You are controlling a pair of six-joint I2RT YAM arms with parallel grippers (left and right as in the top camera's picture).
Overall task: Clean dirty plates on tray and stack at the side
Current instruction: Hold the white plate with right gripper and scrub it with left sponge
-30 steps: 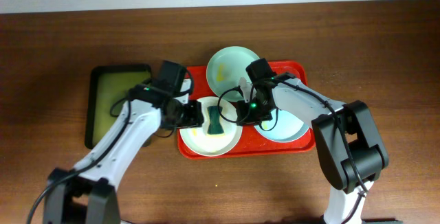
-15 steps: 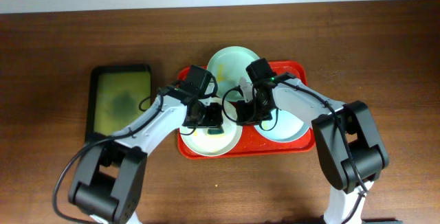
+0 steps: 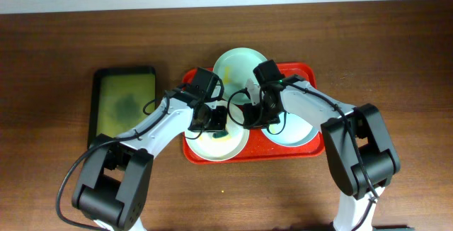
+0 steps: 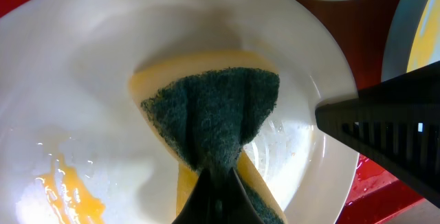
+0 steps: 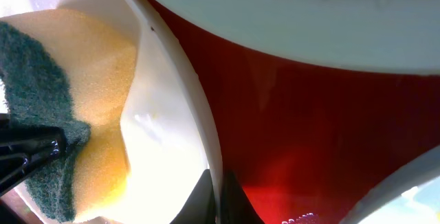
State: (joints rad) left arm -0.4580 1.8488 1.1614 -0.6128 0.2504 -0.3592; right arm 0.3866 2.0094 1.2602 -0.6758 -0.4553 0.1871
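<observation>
Olive-green tray (image 3: 124,107): on the tabletop (image 3: 396,54), well left of the work. Long axis runs near to far.
Left arm: reaches in from the near left, over the left end of the red tray.
Left fingers (image 4: 206,203): clenched on a sponge (image 4: 220,114), pinching its middle so the green scouring face bunches. The yellow foam shows underneath.
Sponge attitude: lies inside the white plate, long axis running past the fingers in the wrist view.
White plate (image 3: 216,140): flat and face up on the left part of the red tray. A yellow smear (image 4: 65,183) lies on its floor beside the sponge.
Red tray (image 3: 283,153): mid-tabletop, long axis left to right.
Far mint plate (image 3: 237,68): face up, overlapping the tray's far rim. Tilt cannot be told.
Right fingers (image 5: 237,210): clamped on the white plate's right rim, one finger on either side of it.
Right mint plate (image 3: 294,135): face up on the tray's right part, partly under the right arm.
</observation>
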